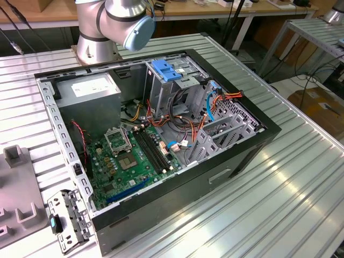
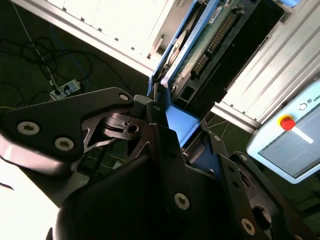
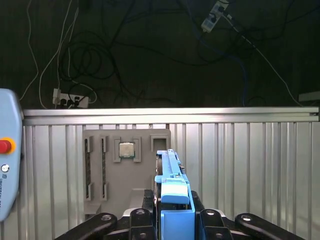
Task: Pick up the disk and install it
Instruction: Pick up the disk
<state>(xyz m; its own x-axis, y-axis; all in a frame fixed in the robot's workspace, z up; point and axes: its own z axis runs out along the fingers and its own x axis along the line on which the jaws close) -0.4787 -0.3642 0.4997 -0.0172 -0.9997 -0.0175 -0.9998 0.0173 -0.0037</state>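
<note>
In both wrist views my gripper (image 3: 173,206) is shut on the disk (image 3: 170,172), held clear above the ribbed metal table. In the first wrist view the disk stands edge-on, its bright blue carrier rising between the two black fingers (image 3: 149,202). The second wrist view shows the gripper (image 2: 178,114) clamping the carrier's blue end, with the disk (image 2: 202,47) stretching away from it and its green circuit board facing the camera. In the exterior view the open computer case (image 1: 258,141) lies on the table, with the arm's base and elbow (image 1: 115,21) behind it.
Inside the case are a green motherboard (image 1: 126,161), a grey power supply (image 1: 91,94), a tall metal cage with a blue clip (image 1: 165,71) and loose cables. A grey fixture plate (image 3: 102,165) holding a small chip lies on the table. A teach pendant (image 3: 6,160) sits nearby.
</note>
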